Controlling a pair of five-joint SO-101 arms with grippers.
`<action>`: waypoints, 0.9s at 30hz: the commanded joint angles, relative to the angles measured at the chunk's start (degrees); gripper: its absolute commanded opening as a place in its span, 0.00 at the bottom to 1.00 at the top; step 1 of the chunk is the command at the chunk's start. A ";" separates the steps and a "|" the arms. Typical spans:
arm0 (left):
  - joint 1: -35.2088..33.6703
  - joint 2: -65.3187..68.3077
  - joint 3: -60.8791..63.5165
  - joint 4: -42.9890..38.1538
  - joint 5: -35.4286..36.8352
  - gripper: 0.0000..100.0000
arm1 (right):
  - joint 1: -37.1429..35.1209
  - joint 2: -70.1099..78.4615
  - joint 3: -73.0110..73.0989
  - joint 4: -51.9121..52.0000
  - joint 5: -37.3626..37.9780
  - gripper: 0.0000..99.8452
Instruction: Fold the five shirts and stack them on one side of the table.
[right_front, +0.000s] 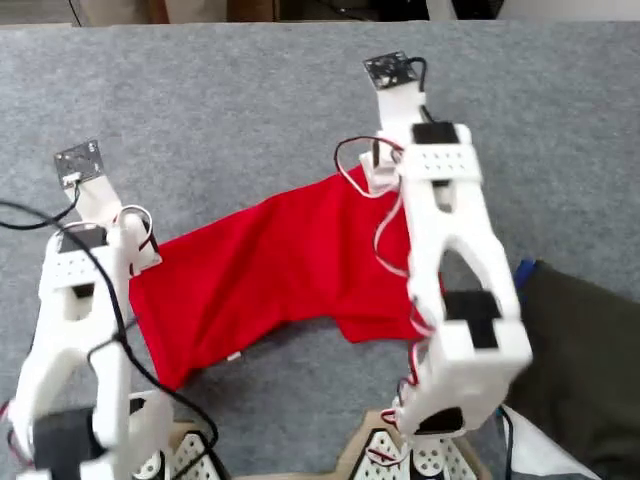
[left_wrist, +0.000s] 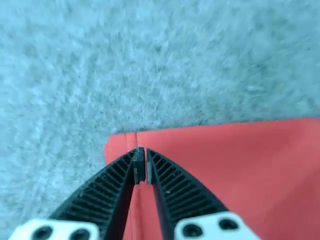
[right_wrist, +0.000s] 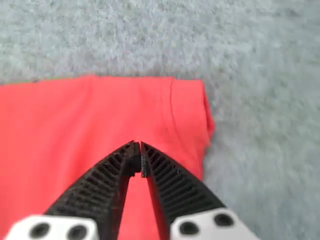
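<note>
A red shirt (right_front: 270, 270) lies spread across the grey table (right_front: 250, 90), its far edge running between the two arms. My left gripper (right_front: 143, 250) is at the shirt's left corner. In the left wrist view the shirt (left_wrist: 240, 165) has a small crease leading to the left gripper (left_wrist: 140, 167), which is shut on the fabric just inside the corner. My right gripper (right_front: 372, 183) is at the shirt's far right corner. In the right wrist view it (right_wrist: 138, 159) is shut on the shirt (right_wrist: 65, 125) a little in from the hemmed sleeve edge.
A dark garment (right_front: 580, 350) lies at the right edge of the table, with a bit of blue cloth (right_front: 525, 268) beside it and something white (right_front: 540, 450) at the near right. Bare grey table stretches behind the shirt and to the left.
</note>
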 joint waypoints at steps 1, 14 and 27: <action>-0.44 6.99 -5.01 -0.62 0.26 0.02 | -0.48 7.34 -10.07 -0.97 -0.53 0.01; -3.96 19.65 -11.52 -0.62 0.00 0.02 | 2.68 33.27 -34.24 1.93 -0.09 0.01; -6.59 20.97 -16.53 -1.05 0.44 0.02 | 2.59 41.98 -56.22 18.64 4.84 0.00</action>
